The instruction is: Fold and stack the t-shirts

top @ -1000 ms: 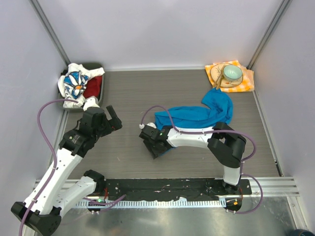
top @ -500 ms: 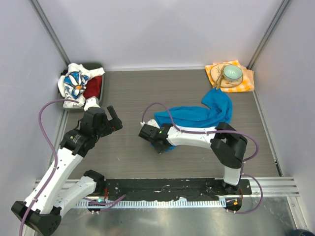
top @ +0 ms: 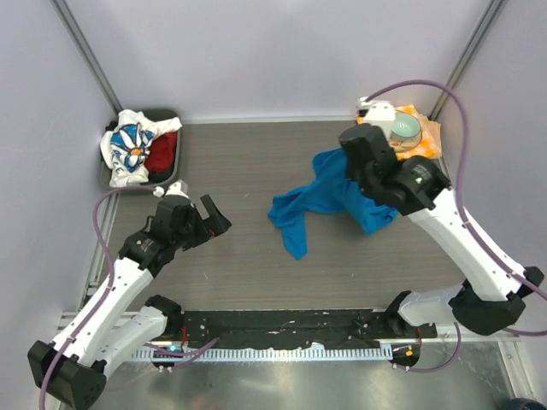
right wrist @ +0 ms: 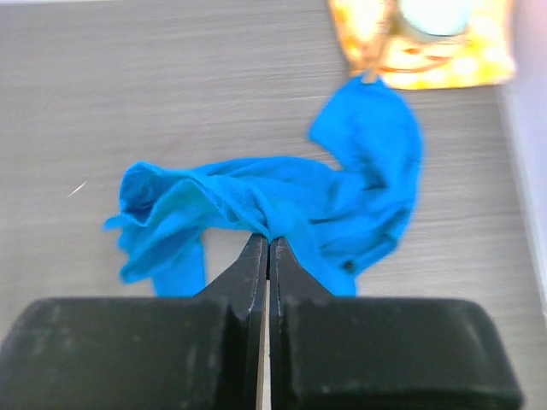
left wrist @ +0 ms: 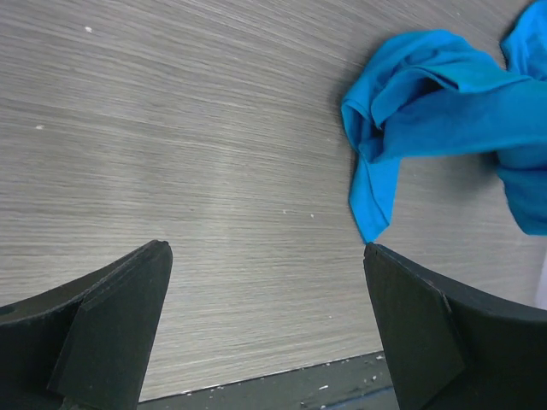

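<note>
Nearest the bases, left gripper hangs over bare table, jaws spread wide, nothing between them; its wrist view shows the two dark finger ends, cut off by the bottom edge. Mid-table: blue t-shirt, bright plain blue, unfolded, bunched into a long wrinkled rope with one narrow tail pointing toward the near edge; its right end runs out of the left wrist view. Right gripper hidden under its own wrist from above; its wrist camera shows the jaws pressed together, pinching a fold of the blue cloth at the tips. How far the cloth is raised off the table, cannot tell. Far left corner: dark bin holding the daisy t-shirt, crumpled, spilling over the rim, and the red t-shirt, largely covered by it. Far right corner: checked napkin with a bowl, partly blocked by the right arm, blurred in the wrist view.
</note>
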Controlling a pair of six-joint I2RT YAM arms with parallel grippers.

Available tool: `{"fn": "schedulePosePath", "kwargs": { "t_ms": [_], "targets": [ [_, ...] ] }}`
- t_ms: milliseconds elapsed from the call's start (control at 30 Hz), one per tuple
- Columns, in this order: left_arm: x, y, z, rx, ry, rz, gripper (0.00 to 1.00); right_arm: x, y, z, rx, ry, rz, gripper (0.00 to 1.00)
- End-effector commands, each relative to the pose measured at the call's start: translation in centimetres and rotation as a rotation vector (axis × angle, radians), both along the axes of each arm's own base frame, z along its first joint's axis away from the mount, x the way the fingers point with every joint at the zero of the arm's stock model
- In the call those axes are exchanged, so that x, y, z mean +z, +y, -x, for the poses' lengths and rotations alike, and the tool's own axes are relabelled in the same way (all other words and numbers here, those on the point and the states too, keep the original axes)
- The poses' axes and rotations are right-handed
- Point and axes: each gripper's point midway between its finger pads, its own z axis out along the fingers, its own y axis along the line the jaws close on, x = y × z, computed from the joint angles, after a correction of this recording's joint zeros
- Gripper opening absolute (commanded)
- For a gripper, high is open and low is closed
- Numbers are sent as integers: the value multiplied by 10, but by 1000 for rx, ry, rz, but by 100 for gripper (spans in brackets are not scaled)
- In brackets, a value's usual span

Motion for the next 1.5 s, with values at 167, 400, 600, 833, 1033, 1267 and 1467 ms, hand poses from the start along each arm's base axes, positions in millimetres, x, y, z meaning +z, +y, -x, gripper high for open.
{"fn": "schedulePosePath", "kwargs": {
  "t_ms": [167,400,600,833,1033,1267,1467],
  "targets": [
    [16,-77,-4,-174,-74,189,99,-3,-133,-4,-424,-11,205,1],
    [12,-159,16,-350,-48,147,98,5,-221,15,-775,-61,241,1],
    [3,-173,16,-371,-32,129,98,12,-252,26,-922,-135,146,1],
    [-22,-175,24,-371,46,131,98,-14,-271,27,-1016,-132,61,1],
    [-25,-157,20,-310,44,56,98,-24,-271,18,-1006,-104,-2,1],
    [-21,-157,5,-294,13,-17,100,-34,-268,13,-988,-81,-36,1],
    [-53,-188,0,-355,91,-21,100,-41,-264,5,-965,-65,-34,1]
  ]
}}
